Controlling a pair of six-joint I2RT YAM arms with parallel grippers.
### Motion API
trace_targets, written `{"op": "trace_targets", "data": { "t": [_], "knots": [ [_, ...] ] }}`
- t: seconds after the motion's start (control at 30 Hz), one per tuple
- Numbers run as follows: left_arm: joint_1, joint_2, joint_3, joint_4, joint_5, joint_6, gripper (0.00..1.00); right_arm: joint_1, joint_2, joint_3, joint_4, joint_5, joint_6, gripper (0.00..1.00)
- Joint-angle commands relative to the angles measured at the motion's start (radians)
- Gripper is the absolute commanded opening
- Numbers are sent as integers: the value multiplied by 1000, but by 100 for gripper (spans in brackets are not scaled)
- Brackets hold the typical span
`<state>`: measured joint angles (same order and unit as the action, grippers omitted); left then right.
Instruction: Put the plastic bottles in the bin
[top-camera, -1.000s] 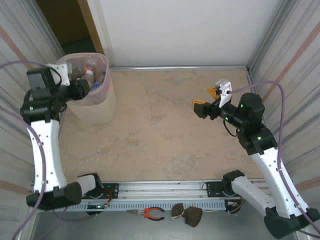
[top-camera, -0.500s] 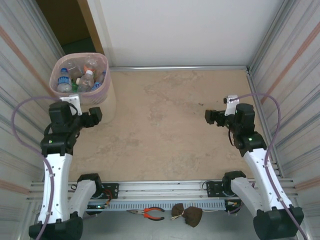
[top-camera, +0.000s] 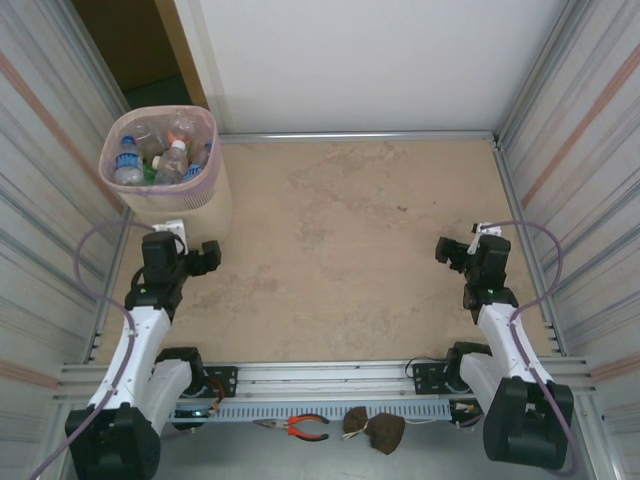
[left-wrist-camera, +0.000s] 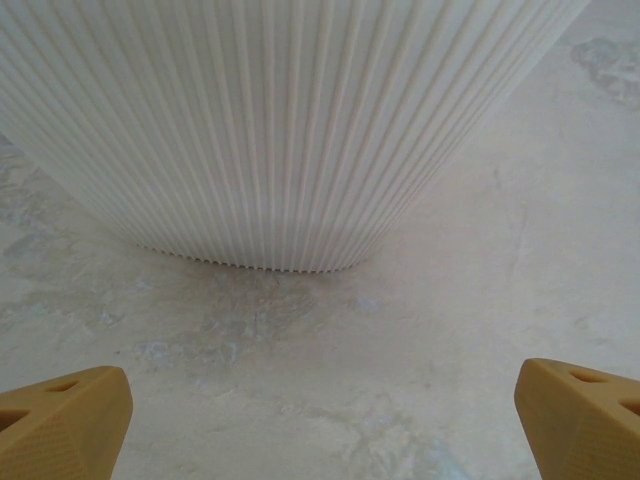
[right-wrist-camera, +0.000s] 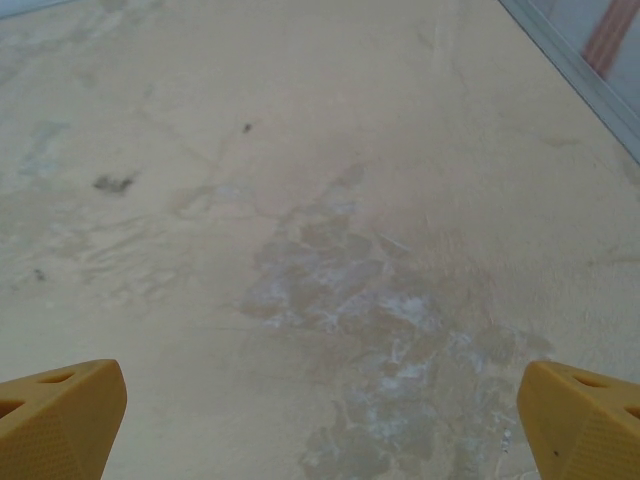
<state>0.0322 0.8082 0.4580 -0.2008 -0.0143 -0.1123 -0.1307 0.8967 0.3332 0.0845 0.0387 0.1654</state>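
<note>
bin (top-camera: 210, 215): 1 | plastic bottles (top-camera: 127, 163): at least 4, exact count unclear | pliers (top-camera: 300, 427): 1

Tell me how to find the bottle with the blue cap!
Find the far left corner of the table, where a tall beige bin with a pink rim stands. Inside, the bottle sits against the bin's left side. It is clear with a blue cap and blue label, while the neighbour bottle to its right has a pale cap.
</note>
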Motion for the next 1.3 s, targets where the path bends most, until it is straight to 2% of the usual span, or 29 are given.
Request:
{"op": "trace_targets", "data": {
  "t": [0.0,0.13,0.17,0.3,0.5,0.63,0.73,0.87,0.9,0.93,0.97,1.07,1.27],
  "knots": [
    [-5,21,-113,319,-41,73,99,-4,64,-32,224,56,29,99],
    [-2,132,-212,575,-67,95,99,-3,215,-38,371,41,34,99],
    [-1,146,-196,563,-53,98,99,-1,240,-28,381,34,44,99],
    [4,235,-234,793,24,148,99,14,325,-18,502,1,22,99],
    [26,437,-182,978,116,153,99,14,434,6,631,-40,8,99],
    [37,571,-118,1020,206,133,99,13,520,21,700,-64,7,99],
    [37,632,-114,1062,241,147,99,31,544,49,670,-61,-13,99],
    [38,722,-117,1169,260,150,99,53,628,31,777,-85,-51,99],
    [37,713,-98,1113,276,157,99,57,654,28,823,-79,-53,99],
    [29,696,-72,1033,277,175,99,64,646,47,773,-69,-56,99],
    [13,707,-60,1025,264,186,99,69,636,67,714,-65,-63,99],
    [-23,705,-43,983,196,206,99,89,643,75,710,-47,-81,99],
    [-24,704,-48,990,191,205,99,88,646,74,719,-48,-81,99]
  ]
}}
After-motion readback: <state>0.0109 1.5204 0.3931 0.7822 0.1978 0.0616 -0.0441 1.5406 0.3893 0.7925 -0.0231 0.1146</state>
